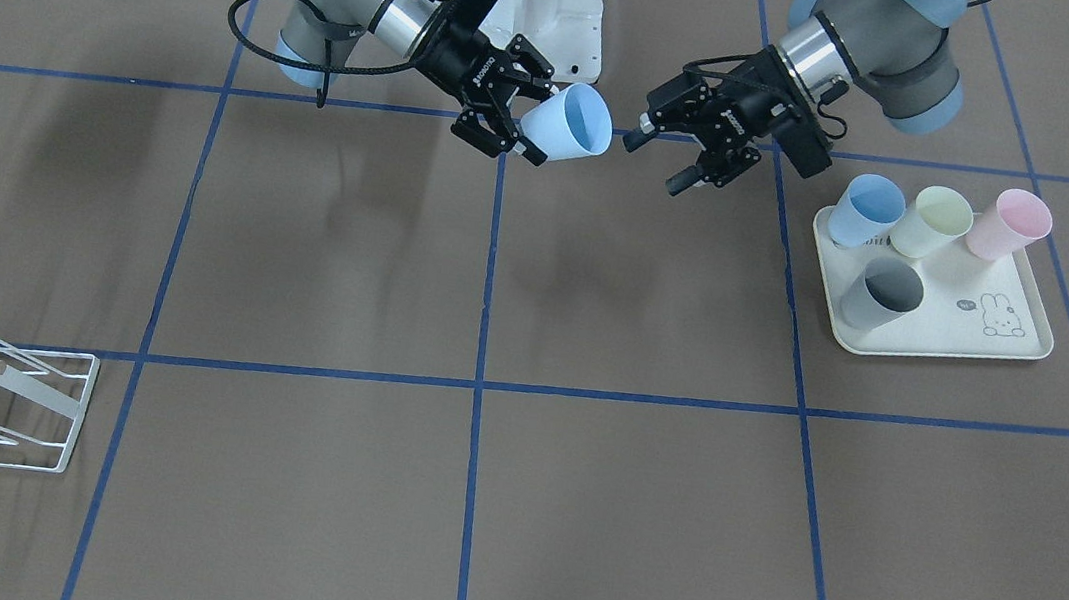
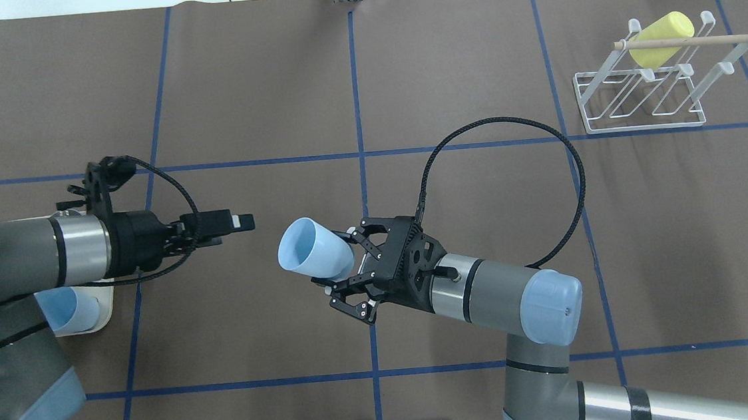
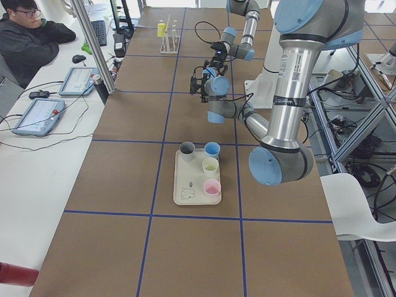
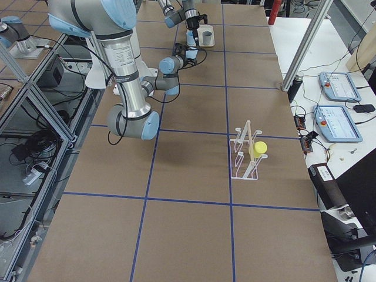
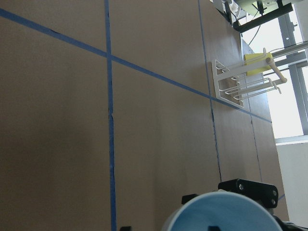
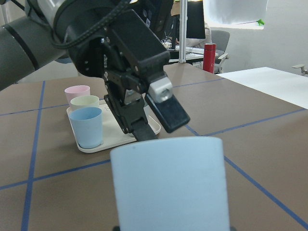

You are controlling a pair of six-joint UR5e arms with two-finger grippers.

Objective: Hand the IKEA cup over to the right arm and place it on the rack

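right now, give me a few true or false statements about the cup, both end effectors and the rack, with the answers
1. The right end effector grips the light blue cup. True.
2. The left end effector grips that cup too. False: it is open and apart from the cup.
3. The rack holds nothing. False: a yellow cup hangs on it.
4. A grey cup stands on the tray. True.
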